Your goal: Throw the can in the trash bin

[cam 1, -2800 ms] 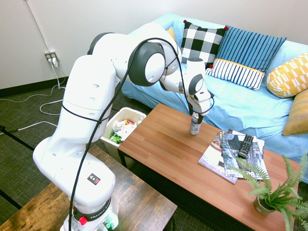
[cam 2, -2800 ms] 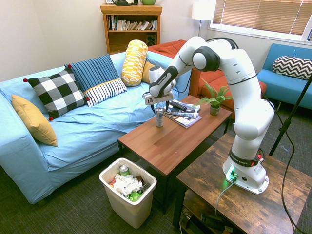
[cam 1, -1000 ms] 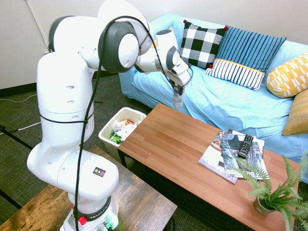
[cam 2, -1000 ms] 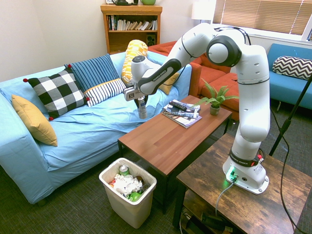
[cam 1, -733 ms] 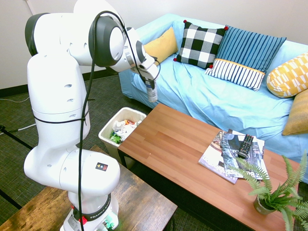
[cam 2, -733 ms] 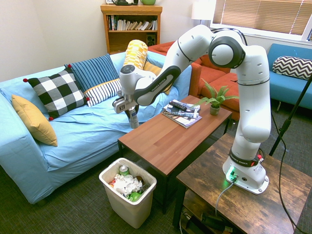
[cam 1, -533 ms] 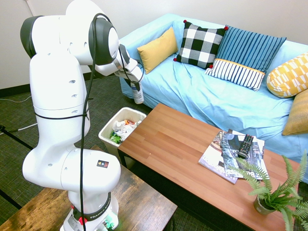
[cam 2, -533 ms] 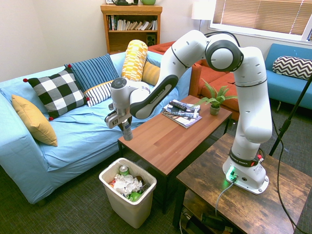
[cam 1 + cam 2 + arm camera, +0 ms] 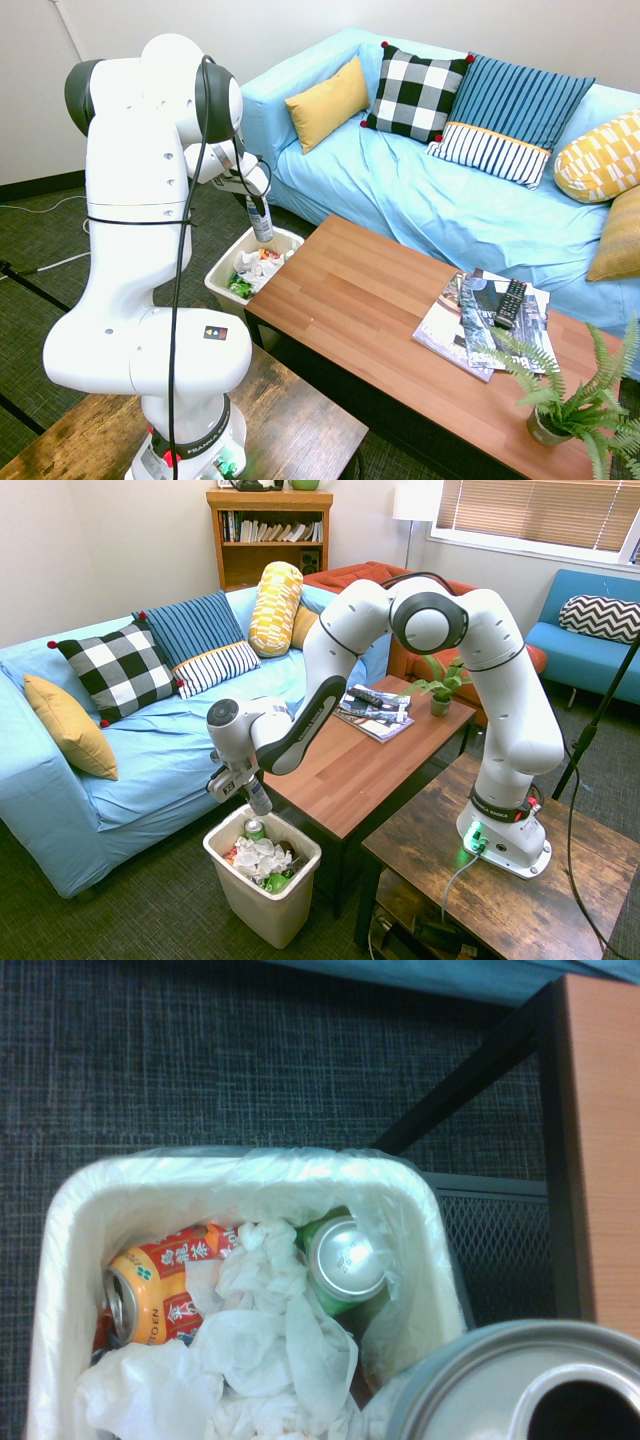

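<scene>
Gripper [image 9: 250, 789]: fingers clenched on the can, pointing steeply down, hanging over the trash bin beside the end of the coffee table.

Can [image 9: 257, 797]: slim, silver-grey, held upright between the fingers by its upper part, its body hanging below them. From the first exterior view the can [image 9: 260, 222] sits just above the bin's rim. In the wrist view its shiny open top [image 9: 530, 1385] fills the near corner, with the bin's contents beyond it.

Trash bin [image 9: 290, 890]: low, white, lined with a clear bag, standing on the dark carpet directly under the fingers. Already holds crumpled white paper [image 9: 270, 1355], an orange printed can [image 9: 160, 1280] lying on its side, and a green can [image 9: 345, 1265] with its silver top up. Room remains on top of the heap.

Coffee table [image 9: 350, 765]: wooden top, black frame, off to one side of the fingers; magazines [image 9: 372, 715] with a remote and a small potted fern [image 9: 438, 692] lie at its far end, well apart from the fingers.

Status of task: pick-up and carry look finished; the can is off the table and positioned over the bin's opening. Left to do, by my reckoning: let go so the can falls among the rubbish. It is not yet in the bin.
</scene>
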### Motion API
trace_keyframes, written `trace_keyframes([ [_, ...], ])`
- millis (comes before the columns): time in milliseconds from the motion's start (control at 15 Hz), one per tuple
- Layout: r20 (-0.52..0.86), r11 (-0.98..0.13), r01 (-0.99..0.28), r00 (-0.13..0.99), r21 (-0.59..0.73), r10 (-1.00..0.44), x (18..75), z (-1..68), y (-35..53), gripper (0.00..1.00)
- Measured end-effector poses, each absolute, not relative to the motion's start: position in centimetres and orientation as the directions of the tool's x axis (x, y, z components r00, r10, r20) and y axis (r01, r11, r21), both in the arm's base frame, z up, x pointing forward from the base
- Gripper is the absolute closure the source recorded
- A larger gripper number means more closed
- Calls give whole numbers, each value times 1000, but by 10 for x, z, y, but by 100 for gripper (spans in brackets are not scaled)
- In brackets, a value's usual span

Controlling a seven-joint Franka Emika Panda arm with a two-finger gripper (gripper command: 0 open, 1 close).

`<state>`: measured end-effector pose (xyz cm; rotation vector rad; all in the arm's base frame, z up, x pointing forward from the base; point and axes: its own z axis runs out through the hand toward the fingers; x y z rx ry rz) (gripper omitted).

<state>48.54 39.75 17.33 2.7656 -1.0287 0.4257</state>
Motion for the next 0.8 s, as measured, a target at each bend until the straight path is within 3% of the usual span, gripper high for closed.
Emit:
trace_keyframes([
  [800,344,-751,-657,721,63,-602,495,144,432,0],
])
